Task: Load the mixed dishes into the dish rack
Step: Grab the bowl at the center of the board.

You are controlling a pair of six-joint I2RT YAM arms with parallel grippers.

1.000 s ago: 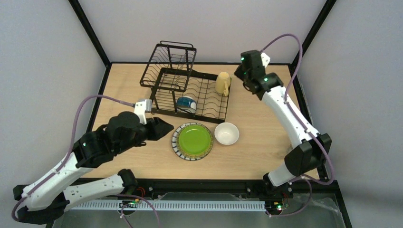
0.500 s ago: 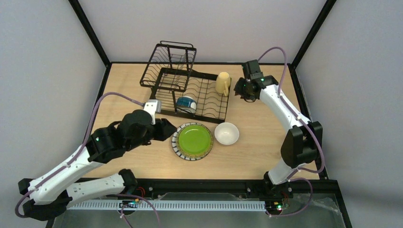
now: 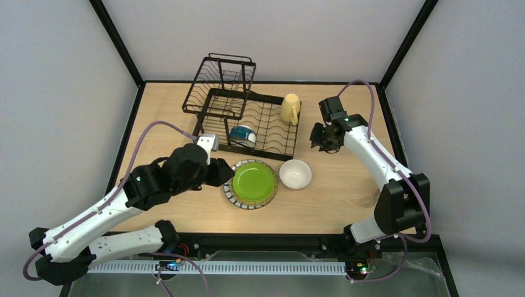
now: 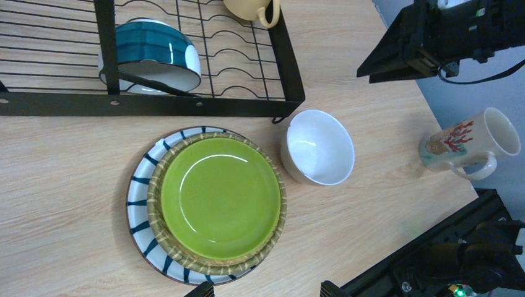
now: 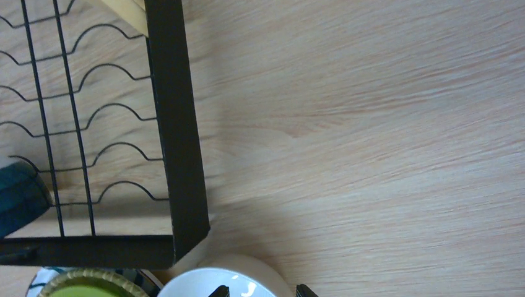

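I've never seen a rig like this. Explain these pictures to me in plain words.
These are two robot arms bolted at the near edge of a table, each ending in a two-finger gripper. The wide picture comes from a fixed camera above and behind them. The other two come from cameras on the wrists, looking down. On the table lie a green plate, a white bowl and, seen only from the left wrist, a cream mug. The rack holds a blue bowl and a yellow mug. The left gripper hangs by the green plate, the right gripper over the table beside the rack. Both are open and hold nothing.
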